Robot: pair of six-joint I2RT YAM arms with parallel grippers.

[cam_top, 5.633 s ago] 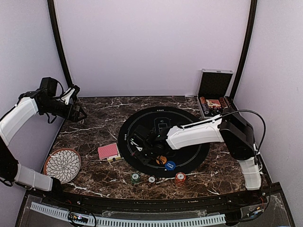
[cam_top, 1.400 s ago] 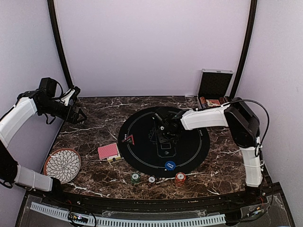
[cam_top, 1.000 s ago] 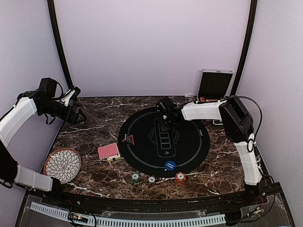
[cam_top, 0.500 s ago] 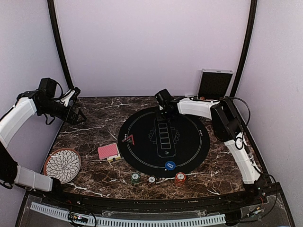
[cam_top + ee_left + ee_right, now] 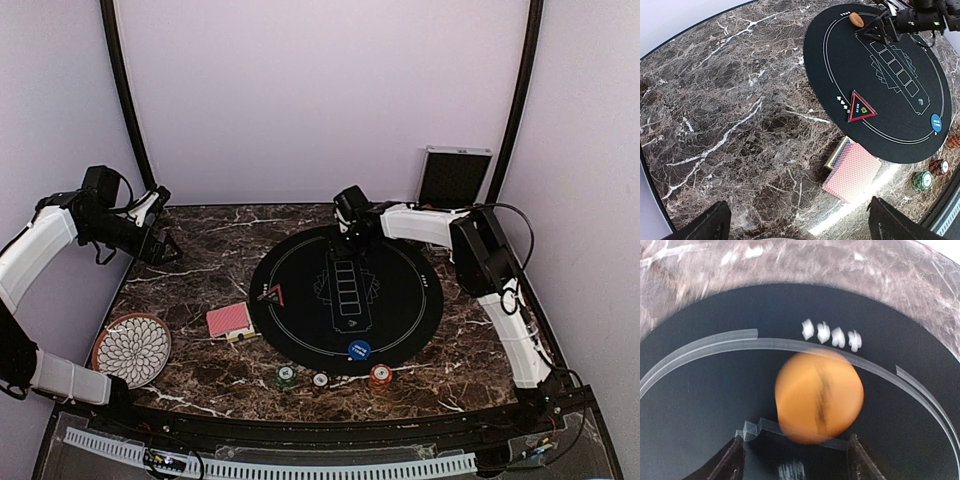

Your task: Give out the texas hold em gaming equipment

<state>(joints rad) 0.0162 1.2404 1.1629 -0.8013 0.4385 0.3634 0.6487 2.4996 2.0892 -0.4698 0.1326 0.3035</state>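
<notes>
Top view: my right end effector (image 5: 352, 238) is stretched to the far rim of the round black mat (image 5: 400, 300), fingers pointing down at it. My left end effector (image 5: 160, 238) hangs above the far left corner of the table (image 5: 200, 260), well apart from every item. Blue button disc (image 5: 359, 350): on the mat's near edge, well apart from both end effectors. Green chip (image 5: 286, 376), dark chip (image 5: 320, 380), red chip (image 5: 380, 376): in a row on the table, just nearer than the mat. Red-backed cards (image 5: 229, 320): on the table just left of the mat, near a triangular marker (image 5: 270, 294) on the mat's left edge. Flower-patterned plate (image 5: 131, 349): near left corner. Chip case (image 5: 455, 178): far right, by the wall. Left wrist view: my left fingers (image 5: 705, 227) are spread wide with nothing between them, high over bare table, the cards below and ahead. Orange button disc (image 5: 856, 19): on the mat's far edge, just beside the tips of my right end effector and apart from them. Right wrist view: the orange button disc, blurred, sits on the mat just ahead of my right end effector, whose fingers (image 5: 737, 455) stand apart and clamp nothing. The disc's near edge is about level with the two tips, in the gap between them. Whether either tip touches it I cannot tell.
</notes>
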